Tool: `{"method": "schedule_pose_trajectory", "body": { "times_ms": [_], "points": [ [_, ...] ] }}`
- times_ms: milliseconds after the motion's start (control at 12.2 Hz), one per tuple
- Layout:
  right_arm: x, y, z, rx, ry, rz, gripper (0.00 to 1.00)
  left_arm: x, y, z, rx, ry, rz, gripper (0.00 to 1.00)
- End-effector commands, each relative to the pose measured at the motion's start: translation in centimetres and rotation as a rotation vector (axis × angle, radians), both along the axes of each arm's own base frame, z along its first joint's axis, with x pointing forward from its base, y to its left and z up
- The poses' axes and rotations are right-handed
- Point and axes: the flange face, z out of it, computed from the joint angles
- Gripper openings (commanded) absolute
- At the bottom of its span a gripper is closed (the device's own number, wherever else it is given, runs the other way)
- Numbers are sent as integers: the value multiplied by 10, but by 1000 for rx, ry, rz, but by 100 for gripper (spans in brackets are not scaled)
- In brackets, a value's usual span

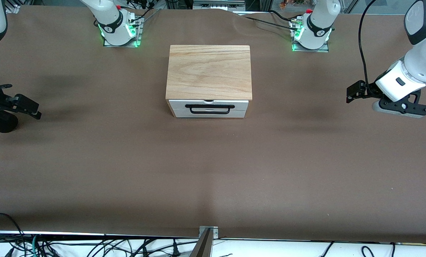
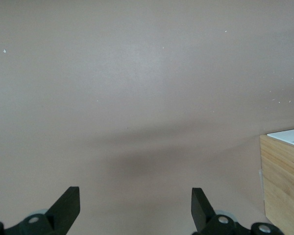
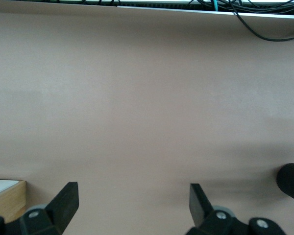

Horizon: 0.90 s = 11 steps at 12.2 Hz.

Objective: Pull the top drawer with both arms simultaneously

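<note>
Closed top drawer (image 1: 209, 108); left gripper (image 2: 132, 205) and right gripper (image 3: 132, 203) gape empty.

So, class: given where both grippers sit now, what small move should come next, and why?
Probably bring both grippers in toward the top drawer's handle. The left gripper and right gripper hang open over bare table at its two ends, far from the shut top drawer.

A brown table (image 1: 127, 160) fills the view. At its middle stands a small cabinet (image 1: 208, 73) with a flat light-wood top and white front. Black cables (image 1: 91, 246) lie tangled along the edge nearest the camera, beside what may be a metal bracket (image 1: 208, 232).
</note>
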Motion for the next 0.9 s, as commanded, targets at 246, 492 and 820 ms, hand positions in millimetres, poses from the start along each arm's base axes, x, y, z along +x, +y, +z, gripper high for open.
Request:
{"method": "schedule_pose_trajectory", "body": {
  "times_ms": [246,492,820],
  "points": [
    [-5,0,8,-8,2,-9,100,2,7,5,-18,4,9,100],
    [-5,0,8,-8,2,-9,100,1,4,3,-19,12,9,100],
    [-5,0,8,-8,2,-9,100,1,0,3,-20,14,-2,100]
  ]
}}
